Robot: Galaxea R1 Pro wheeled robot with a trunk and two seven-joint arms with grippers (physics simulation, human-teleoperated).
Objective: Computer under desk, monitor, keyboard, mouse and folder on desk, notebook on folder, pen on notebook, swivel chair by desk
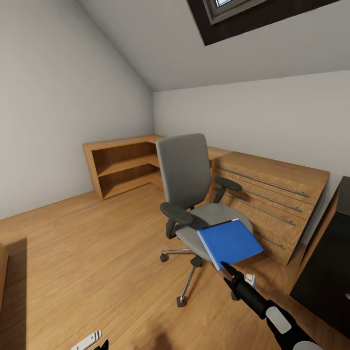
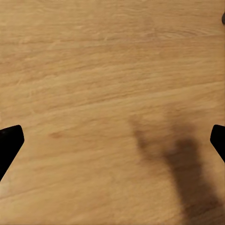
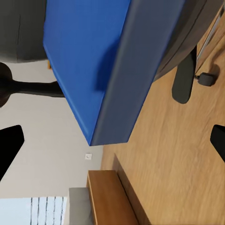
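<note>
1. Folder (image 1: 230, 241), bright blue and thin, is seen at the front edge of the swivel chair's (image 1: 187, 184) seat, one corner jutting past it toward the right gripper (image 1: 225, 267).
2. Low wooden shelving (image 1: 121, 163) is set in the corner behind the chair, and a wooden drawer unit (image 1: 272, 194) with long metal handles stands just beside it on the right.
3. A black piece of furniture (image 1: 328, 272) is cut off at the head view's right edge.
4. In the right wrist view the folder (image 3: 89, 61) is shown close ahead, between fingertips (image 3: 9, 147) held wide apart; whether it is touched cannot be told.
5. The left gripper (image 2: 112, 145) is spread open above bare wooden floor (image 2: 93, 70), where a shadow is cast.
</note>
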